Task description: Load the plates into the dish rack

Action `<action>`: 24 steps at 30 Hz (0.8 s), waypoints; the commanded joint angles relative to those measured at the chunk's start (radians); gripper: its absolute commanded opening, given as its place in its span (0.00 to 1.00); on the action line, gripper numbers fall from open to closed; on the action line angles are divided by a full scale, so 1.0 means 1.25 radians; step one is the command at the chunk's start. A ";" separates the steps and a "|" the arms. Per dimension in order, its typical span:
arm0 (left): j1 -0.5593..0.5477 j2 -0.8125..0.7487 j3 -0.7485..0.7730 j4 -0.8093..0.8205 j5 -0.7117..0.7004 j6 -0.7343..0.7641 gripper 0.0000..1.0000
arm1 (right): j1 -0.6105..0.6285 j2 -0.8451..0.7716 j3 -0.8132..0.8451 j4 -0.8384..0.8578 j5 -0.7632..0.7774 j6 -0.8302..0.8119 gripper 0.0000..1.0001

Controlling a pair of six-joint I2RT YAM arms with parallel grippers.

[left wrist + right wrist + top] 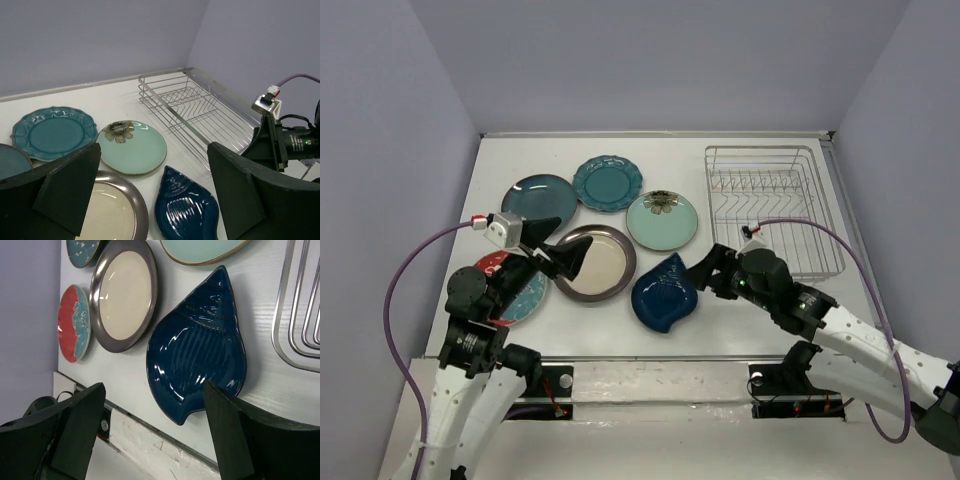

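Six plates lie flat on the white table: dark teal round [538, 198], teal scalloped [607, 183], mint with flower [662, 221], brown-rimmed cream [594, 264], navy leaf-shaped [664, 293], and red-rimmed teal [510, 290], which is partly under my left arm. The silver wire dish rack [772, 205] stands empty at the back right. My left gripper [558, 250] is open and empty above the cream plate's left edge [107, 215]. My right gripper [705, 270] is open and empty just right of the navy plate [197, 345], above the table.
Pale walls close in the table on the left, back and right. The table's front edge [150, 425] runs just near of the navy plate. The rack's rim [285, 315] lies close to the right of the navy plate. A purple cable [840, 245] arcs over the rack's near corner.
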 commanded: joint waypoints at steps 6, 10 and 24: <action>-0.020 -0.032 0.012 0.020 0.001 0.010 0.99 | 0.098 0.073 0.013 0.028 0.121 0.044 0.83; -0.024 -0.034 0.012 0.020 -0.002 0.007 0.99 | 0.131 0.173 0.078 0.049 0.123 -0.014 0.77; -0.026 -0.039 0.012 0.012 -0.020 0.005 0.99 | 0.130 0.605 0.425 0.040 0.015 -0.302 0.50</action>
